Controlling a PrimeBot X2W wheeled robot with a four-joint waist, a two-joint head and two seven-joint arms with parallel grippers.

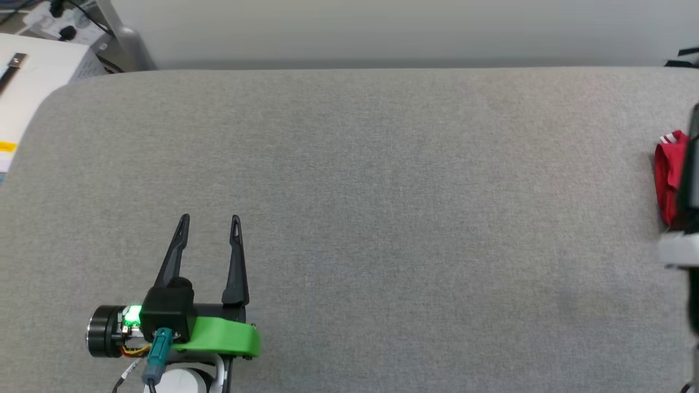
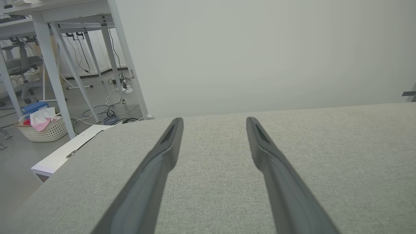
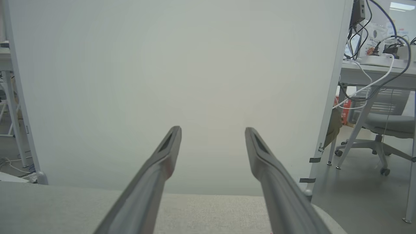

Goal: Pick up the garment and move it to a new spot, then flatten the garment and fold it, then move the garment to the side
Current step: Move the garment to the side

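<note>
Left end effector (image 1: 210, 219) sits at the lower left of the head view, well above a desk (image 1: 382, 191) covered in grey fabric. Its two long dark fingers are spread apart with nothing between them and point toward the desk's far edge. A green bracket (image 1: 218, 335) and a small green light (image 1: 131, 315) show at its wrist. Beyond the desk's rounded far-left corner is a white surface (image 1: 38, 82) with cables on it. In the left wrist view the same end effector hangs open well above the grey fabric. Off to its left, a white woven basket (image 2: 44, 131) holding pink and white cloth stands on the floor beside white table legs (image 2: 52, 78) and loose cables. A pale partition (image 1: 382, 27) runs behind the desk's far edge. At the far right edge of the head view, the red garment (image 1: 667, 174) sits bunched at the desk's right end. A bit of red-and-white striped trim shows at its top, and a dark robot part (image 1: 693, 164) at the picture's edge partly covers it. In the right wrist view, the right end effector (image 3: 213, 130) has its fingers spread apart, holding nothing, and points at the partition. A grey office chair (image 3: 383, 125) and a white table (image 3: 370, 74) strewn with cables are to its right.
</note>
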